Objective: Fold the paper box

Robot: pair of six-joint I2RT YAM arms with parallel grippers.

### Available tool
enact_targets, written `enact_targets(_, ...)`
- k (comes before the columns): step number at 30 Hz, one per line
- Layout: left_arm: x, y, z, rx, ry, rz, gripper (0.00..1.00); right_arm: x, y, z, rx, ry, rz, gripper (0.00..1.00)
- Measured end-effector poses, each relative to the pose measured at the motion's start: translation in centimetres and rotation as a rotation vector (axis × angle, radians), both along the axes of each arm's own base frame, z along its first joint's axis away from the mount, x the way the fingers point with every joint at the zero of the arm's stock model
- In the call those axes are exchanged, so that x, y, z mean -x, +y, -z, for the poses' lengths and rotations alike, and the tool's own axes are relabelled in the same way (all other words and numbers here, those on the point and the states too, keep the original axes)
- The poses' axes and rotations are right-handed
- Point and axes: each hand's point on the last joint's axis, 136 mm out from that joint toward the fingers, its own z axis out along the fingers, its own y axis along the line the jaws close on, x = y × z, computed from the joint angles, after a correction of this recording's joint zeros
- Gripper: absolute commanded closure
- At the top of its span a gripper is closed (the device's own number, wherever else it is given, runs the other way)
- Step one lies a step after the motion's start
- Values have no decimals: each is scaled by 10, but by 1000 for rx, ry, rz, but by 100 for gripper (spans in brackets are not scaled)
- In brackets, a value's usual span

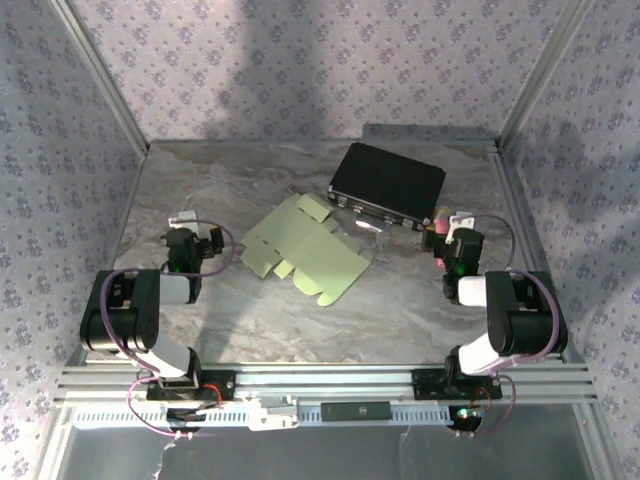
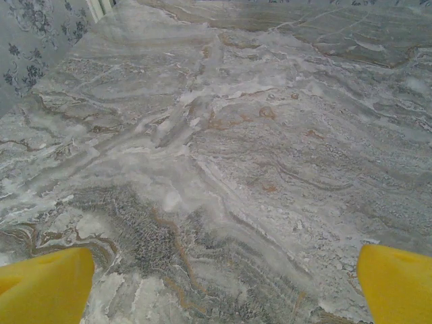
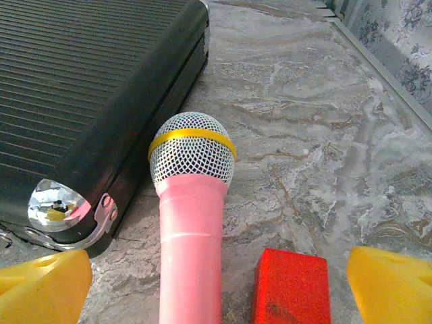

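The paper box (image 1: 305,250) is a flat pale-green die-cut sheet with flaps, lying unfolded at the middle of the marble table (image 1: 400,300). My left gripper (image 1: 190,228) hangs to the left of the sheet, apart from it. In the left wrist view its yellow fingertips (image 2: 47,287) stand wide open over bare marble. My right gripper (image 1: 456,232) is to the right of the sheet, also apart from it. It is open too (image 3: 217,290), with its yellow fingertips (image 3: 391,283) spread wide and touching nothing.
A black ribbed box (image 1: 388,185) with metal corners lies at the back right, behind the sheet. A pink microphone (image 3: 192,223) and a red block (image 3: 291,287) lie on the table under the right gripper, beside the black box (image 3: 88,94). Patterned walls enclose the table.
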Motion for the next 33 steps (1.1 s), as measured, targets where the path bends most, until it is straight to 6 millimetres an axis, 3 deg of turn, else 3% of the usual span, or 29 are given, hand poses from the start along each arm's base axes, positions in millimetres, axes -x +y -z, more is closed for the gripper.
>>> enact_targets(28, 0, -1, 0, -4, -1, 4, 0, 0, 1, -2, 3, -2, -3, 1)
enact_targets(31, 4, -7, -13, -54, -7, 2, 0, 7, 3, -19, 27, -11, 8, 1)
enact_targets(33, 10, -24, -49, -83, -79, 35, 0, 15, 8, -64, 47, -102, 17, 1)
